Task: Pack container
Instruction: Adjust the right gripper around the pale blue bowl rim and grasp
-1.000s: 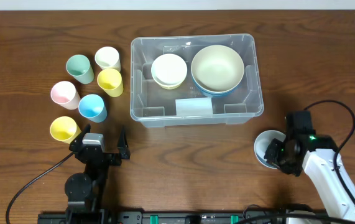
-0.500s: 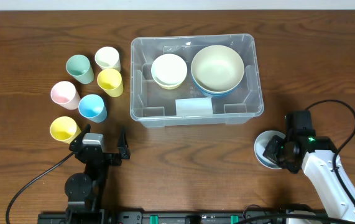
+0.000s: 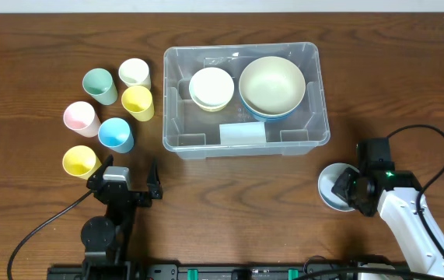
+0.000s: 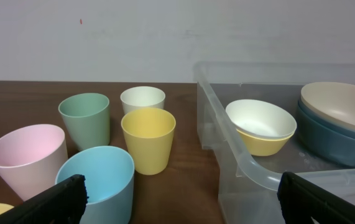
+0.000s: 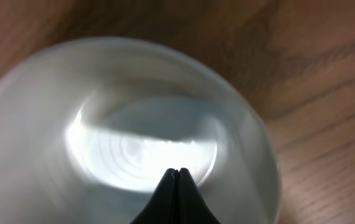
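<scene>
Six cups (image 3: 116,134) stand left of the container (image 3: 324,117) (bowls (image 3: 272,84) stacked inside) on the table (image 3: 35,47) overhead, the right tool (image 3: 344,189) over a separate pale bowl (image 3: 326,185). The left wrist view shows the left tool (image 4: 180,200) with fingers (image 4: 53,202) spread wide; the right wrist view shows fingertips (image 5: 171,193) pressed together above that bowl.

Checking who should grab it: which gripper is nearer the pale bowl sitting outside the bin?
Right. The right gripper hangs directly over the bowl; the left gripper sits far off on the other side, beside the front yellow cup.
</scene>
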Available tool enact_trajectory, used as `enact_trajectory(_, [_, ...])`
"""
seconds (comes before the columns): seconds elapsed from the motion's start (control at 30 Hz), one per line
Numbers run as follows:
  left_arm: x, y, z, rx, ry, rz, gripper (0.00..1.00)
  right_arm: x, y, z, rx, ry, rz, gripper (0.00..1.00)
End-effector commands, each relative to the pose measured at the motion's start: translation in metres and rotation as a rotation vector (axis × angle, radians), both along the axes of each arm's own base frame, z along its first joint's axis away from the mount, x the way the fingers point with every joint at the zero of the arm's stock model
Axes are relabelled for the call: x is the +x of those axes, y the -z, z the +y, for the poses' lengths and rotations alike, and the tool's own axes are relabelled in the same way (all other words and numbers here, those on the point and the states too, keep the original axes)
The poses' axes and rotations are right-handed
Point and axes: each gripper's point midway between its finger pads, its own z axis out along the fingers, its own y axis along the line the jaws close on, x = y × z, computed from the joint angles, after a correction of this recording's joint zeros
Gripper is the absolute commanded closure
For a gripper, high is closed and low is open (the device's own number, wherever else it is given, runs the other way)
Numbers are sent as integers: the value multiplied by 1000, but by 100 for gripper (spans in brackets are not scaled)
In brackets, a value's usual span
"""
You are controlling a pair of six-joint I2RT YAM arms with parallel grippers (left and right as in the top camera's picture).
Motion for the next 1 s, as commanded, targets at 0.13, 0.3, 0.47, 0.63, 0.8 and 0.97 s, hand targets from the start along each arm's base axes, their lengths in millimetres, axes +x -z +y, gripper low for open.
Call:
enact_trajectory(0.13, [-1, 15, -1, 9, 9, 42, 2, 10, -4, -20, -18, 127, -60, 99])
enact_trajectory(0.3, [-1, 15, -1, 9, 9, 42, 2, 12, -5, -27, -19, 154, -73, 99])
enact_trajectory(0.47, [-1, 15, -1, 9, 9, 42, 2, 20, -6, -28, -20, 155, -106, 99])
enact_trajectory(0.63, [-1, 15, -1, 9, 9, 42, 2, 25, -7, -29, -19, 169, -126, 99])
enact_trajectory(0.8, [-1, 15, -1, 9, 9, 42, 2, 31, -9, -32, -31, 171, -152, 99])
enact_trajectory(0.97, [-1, 15, -1, 9, 9, 42, 2, 41, -16, -23, 12, 102, -180, 83])
